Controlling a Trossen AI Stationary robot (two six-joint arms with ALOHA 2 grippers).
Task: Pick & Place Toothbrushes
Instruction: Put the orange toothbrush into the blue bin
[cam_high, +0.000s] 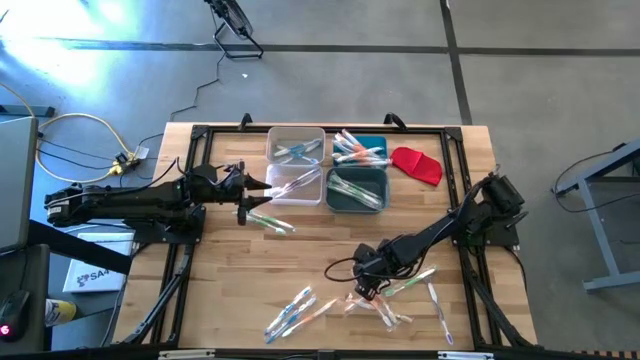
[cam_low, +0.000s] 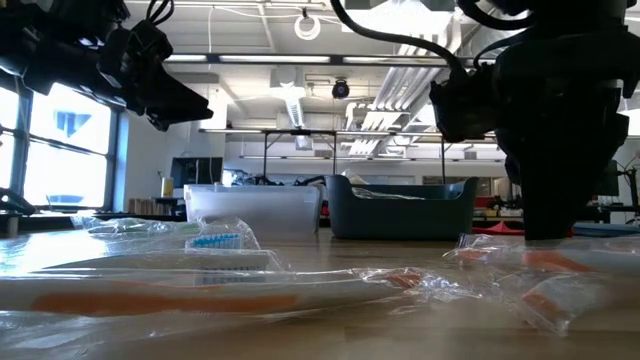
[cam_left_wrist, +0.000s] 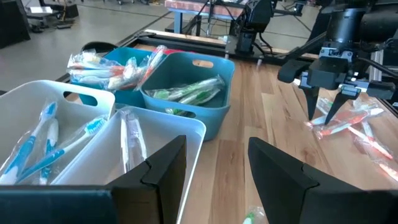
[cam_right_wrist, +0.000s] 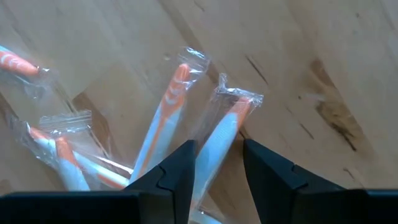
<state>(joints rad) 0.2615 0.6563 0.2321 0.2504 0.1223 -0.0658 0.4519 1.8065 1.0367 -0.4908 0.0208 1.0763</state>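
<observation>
writing: none legible | right gripper (cam_right_wrist: 216, 163) hanging parted astride a wrapped orange toothbrush (cam_right_wrist: 219, 144), not clenching | left gripper (cam_left_wrist: 214, 163) hovering released beside white bin (cam_left_wrist: 155, 127)

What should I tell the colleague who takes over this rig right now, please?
Left gripper: open, empty, hovering by the white bins.
Right gripper: open, straddling a wrapped orange toothbrush in the loose pile on the table's near side; not gripped yet.
Done: wrapped toothbrushes already lie in the white bins and the teal bins.
Left: the pile under the right gripper, a second cluster, two green toothbrushes near the left gripper.
</observation>
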